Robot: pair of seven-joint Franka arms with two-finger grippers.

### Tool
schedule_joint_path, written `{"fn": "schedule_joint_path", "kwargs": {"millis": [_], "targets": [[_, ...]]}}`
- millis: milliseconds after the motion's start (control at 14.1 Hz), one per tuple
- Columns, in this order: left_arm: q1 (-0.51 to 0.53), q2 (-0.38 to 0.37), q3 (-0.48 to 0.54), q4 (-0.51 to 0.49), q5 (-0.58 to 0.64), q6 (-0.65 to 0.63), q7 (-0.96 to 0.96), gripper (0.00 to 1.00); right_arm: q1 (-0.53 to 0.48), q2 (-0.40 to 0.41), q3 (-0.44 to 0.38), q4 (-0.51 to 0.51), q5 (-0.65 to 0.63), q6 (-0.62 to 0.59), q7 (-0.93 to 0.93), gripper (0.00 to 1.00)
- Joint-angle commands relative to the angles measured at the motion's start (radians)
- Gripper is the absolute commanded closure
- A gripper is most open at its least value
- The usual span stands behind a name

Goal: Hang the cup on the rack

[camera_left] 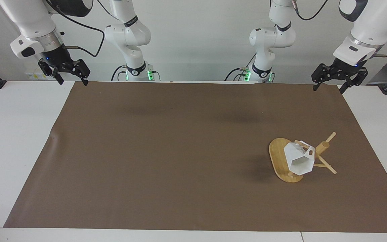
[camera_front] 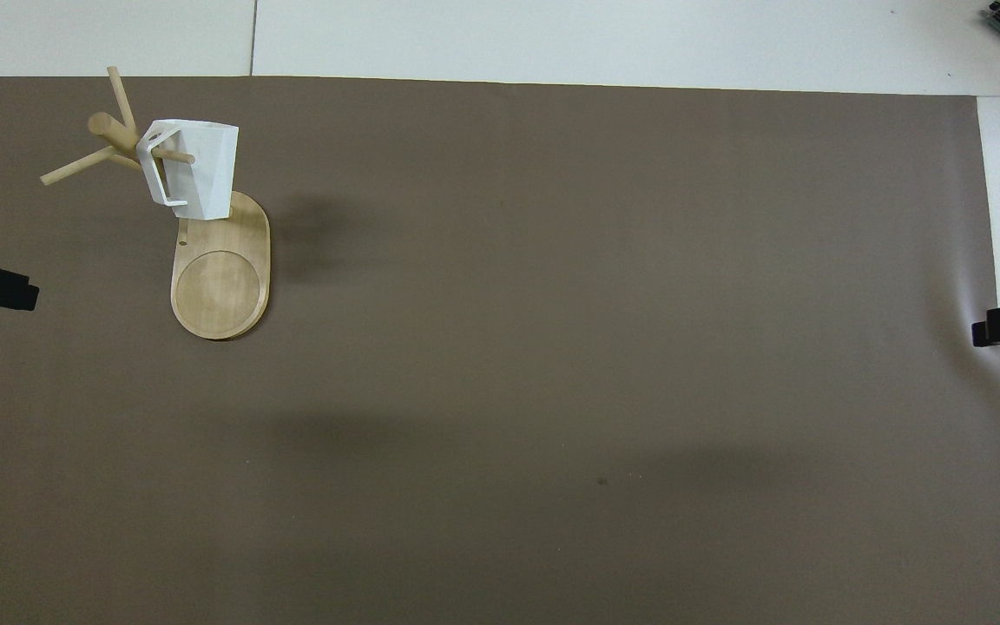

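Brown mat (camera_left: 166, 151): cup (camera_left: 299, 159) on rack (camera_left: 281, 161) peg, both claws apart.

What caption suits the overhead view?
White cup hanging on bamboo rack at the left arm's end of the table.

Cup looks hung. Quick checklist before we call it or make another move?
1. cup hanging by its handle on a peg of the rack: ok.
2. Cup off the brown mat: ok.
3. Rack upright, oval base flat on the mat: ok.
4. left end effector open, empty, over the mat's edge by its base: ok.
5. right end effector open, empty, waiting at its own end: ok.
6. Peg seated fully through the handle: cannot tell.
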Motion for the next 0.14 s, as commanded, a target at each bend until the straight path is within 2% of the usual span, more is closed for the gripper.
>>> {"fn": "schedule_joint_path", "kwargs": {"millis": [0,71], "targets": [[-0.018,-0.004,0.015,0.007,0.009,0.003,-0.005,0.00,-0.010,-0.012,0.003,-0.010,0.000,0.007,0.007,0.00],[-0.018,-0.005,0.016,0.004,0.009,0.008,-0.007,0.00,-0.010,-0.012,0.003,-0.010,0.000,0.009,0.007,0.00]]}}
